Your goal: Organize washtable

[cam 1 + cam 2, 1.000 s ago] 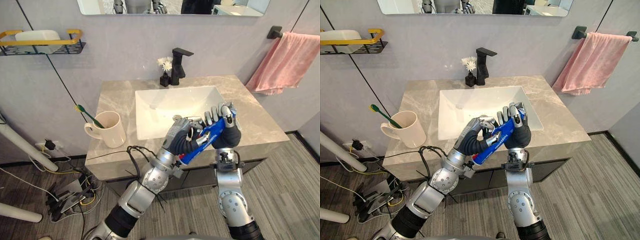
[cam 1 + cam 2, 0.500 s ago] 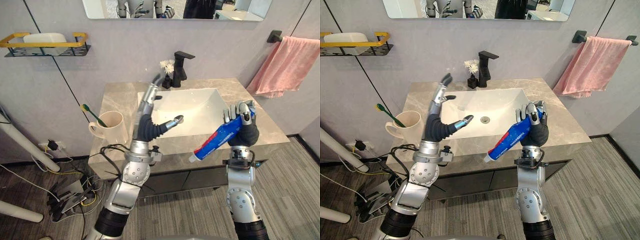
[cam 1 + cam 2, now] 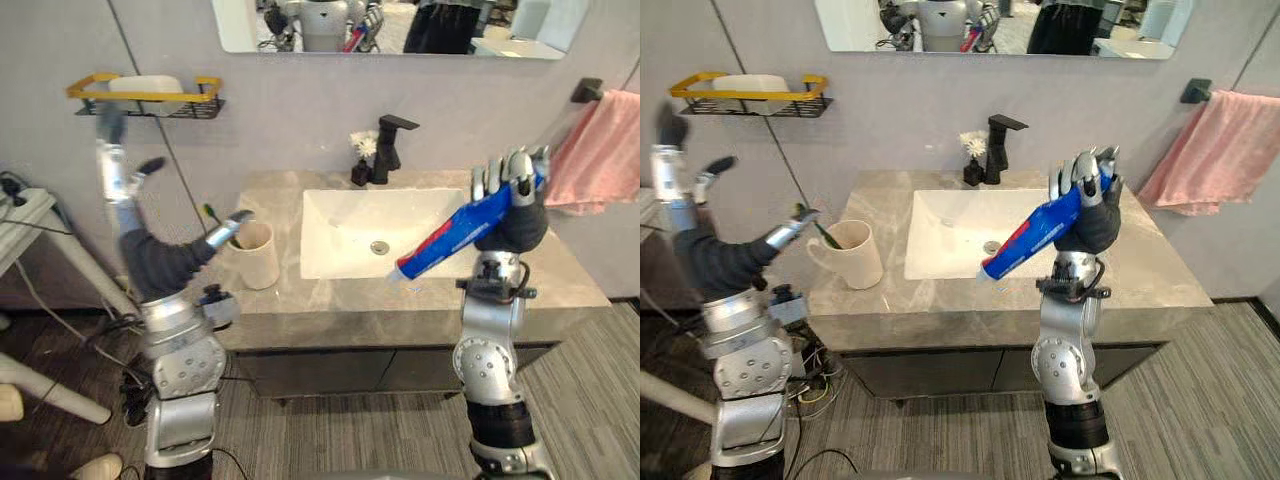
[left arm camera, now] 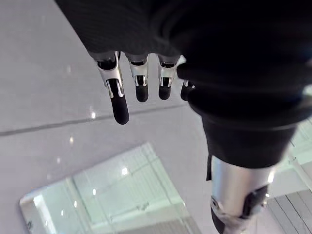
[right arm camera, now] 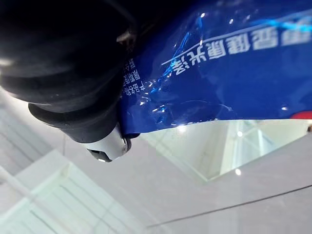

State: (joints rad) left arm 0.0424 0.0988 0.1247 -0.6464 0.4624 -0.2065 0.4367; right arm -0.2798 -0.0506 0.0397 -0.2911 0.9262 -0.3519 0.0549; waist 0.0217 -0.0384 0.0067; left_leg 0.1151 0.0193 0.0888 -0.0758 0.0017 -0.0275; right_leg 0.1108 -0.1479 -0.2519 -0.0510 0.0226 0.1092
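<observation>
In the left eye view, the right hand (image 3: 515,205) is raised above the right side of the counter (image 3: 560,285), its fingers curled round the upper end of a blue toothpaste tube (image 3: 455,232). The tube slants down, with its white cap end over the white sink (image 3: 335,250). The left hand (image 3: 145,255) is lifted at the far left with its fingers straight and spread, pointing up toward a yellow-railed wall shelf (image 3: 140,95). Its thumb reaches out toward the mug.

In the right eye view, the cream mug (image 3: 855,255) stands on the counter just left of the sink, with a green toothbrush (image 3: 820,228) leaning in it. A black faucet (image 3: 998,148) and a small vase of white flowers (image 3: 972,160) sit behind the basin. A pink towel (image 3: 1225,150) hangs on the wall to the right. A white object on the shelf may be soap; I cannot tell.

In the left wrist view, the fingers (image 4: 119,105) are straight and spread and hold nothing.

In the right wrist view, the blue tube is pressed against the hand's dark cover.
</observation>
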